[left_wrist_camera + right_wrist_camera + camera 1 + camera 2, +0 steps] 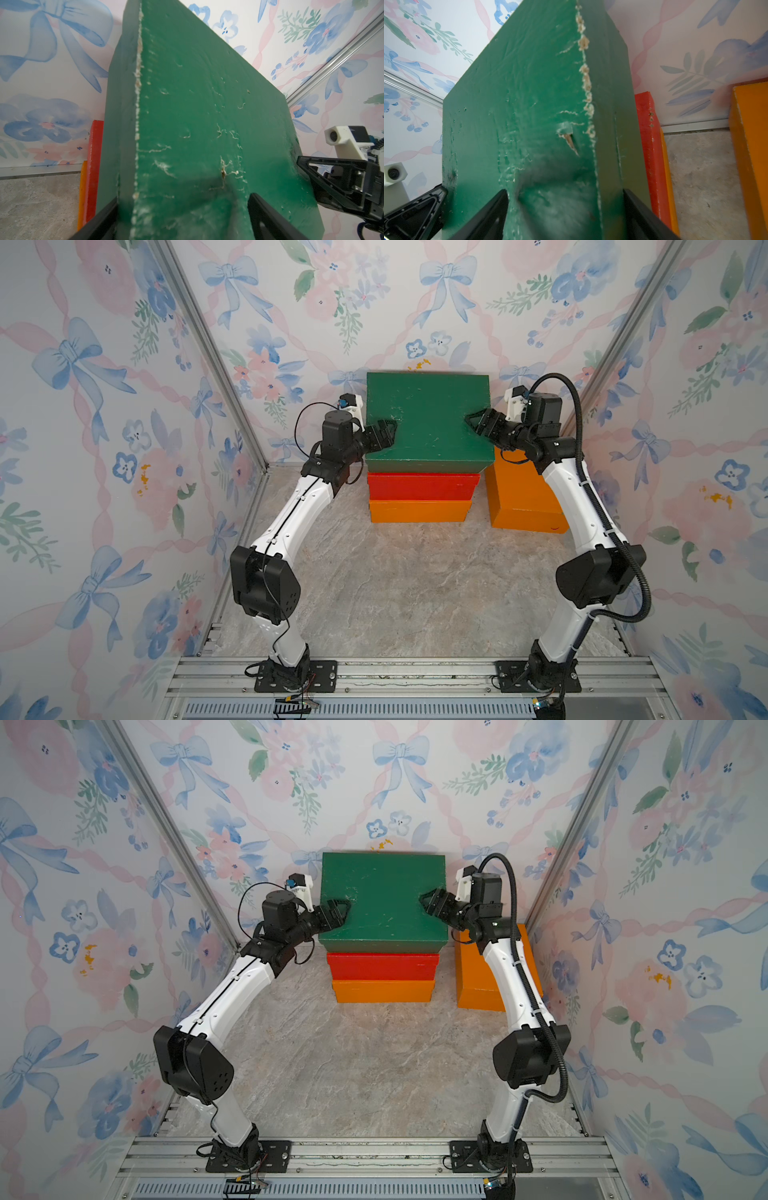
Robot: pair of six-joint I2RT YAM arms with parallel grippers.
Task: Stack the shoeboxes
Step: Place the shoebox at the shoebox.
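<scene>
In both top views we've got the green shoebox (428, 423) (382, 898) at the top of the pile near the back wall. It sits over the red shoebox (422, 486), which lies on an orange shoebox (419, 511) on the marbled tabletop (415, 593). Whether green rests on red or hangs just above it, we cannot tell. The left end effector (386, 433) has the box's left end and the right end effector (473, 423) its right end, a finger of each lying on the lid. The second orange shoebox (519, 497) stands alone on the tabletop just right of the pile, partly behind the right arm. Over to the left wrist view: fingers on either side of the green shoebox's end, one on the scuffed lid, one beneath, clamped on it, and slivers of red and orange show beyond. In the right wrist view it's the same story, with the right end effector gripping the green shoebox across its thickness and the second orange shoebox off to the side.
</scene>
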